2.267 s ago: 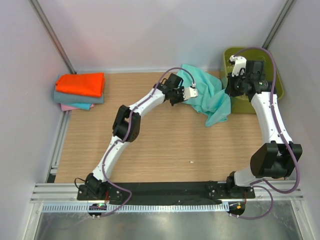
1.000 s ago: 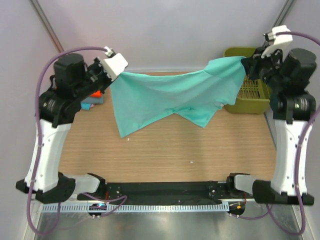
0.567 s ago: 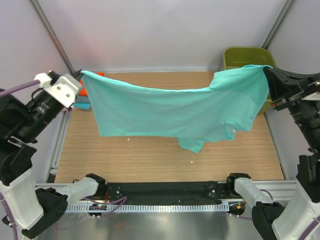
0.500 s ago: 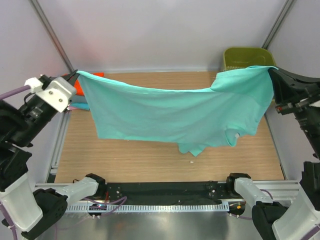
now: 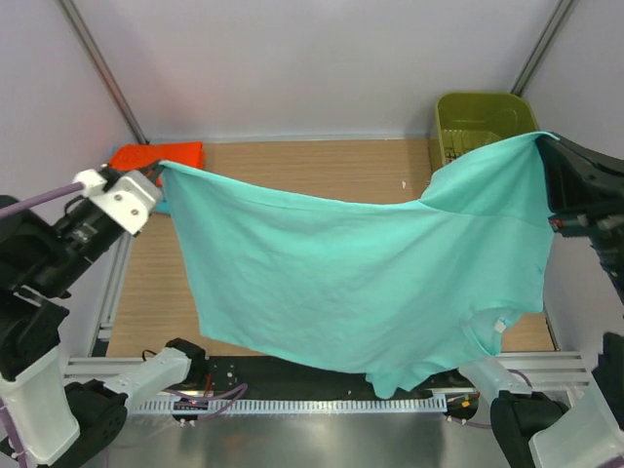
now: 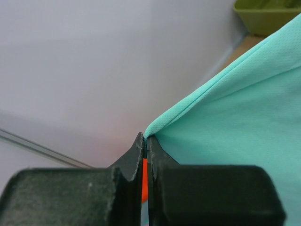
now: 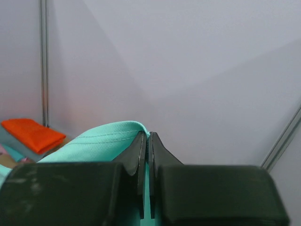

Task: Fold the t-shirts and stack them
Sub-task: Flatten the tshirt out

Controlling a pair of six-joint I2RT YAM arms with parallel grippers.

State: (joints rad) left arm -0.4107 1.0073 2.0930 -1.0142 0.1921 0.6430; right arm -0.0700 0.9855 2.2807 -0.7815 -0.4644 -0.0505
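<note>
A mint-green t-shirt hangs spread in the air between both arms, high above the table, its lower edge drooping over the near rail. My left gripper is shut on the shirt's left corner. My right gripper is shut on its right corner. A small white neck label shows near the lower right. Folded t-shirts, an orange one on top, lie at the far left; the orange one also shows in the right wrist view. The shirt hides most of the table.
The olive-green plastic basket stands at the back right corner, its rim also seen in the left wrist view. White walls with metal posts close in the workspace. The wooden table shows behind the shirt.
Both arms have lifted the shirt higher and stretched it wide, so it now hangs larger in view and covers the table's middle and front rail.
</note>
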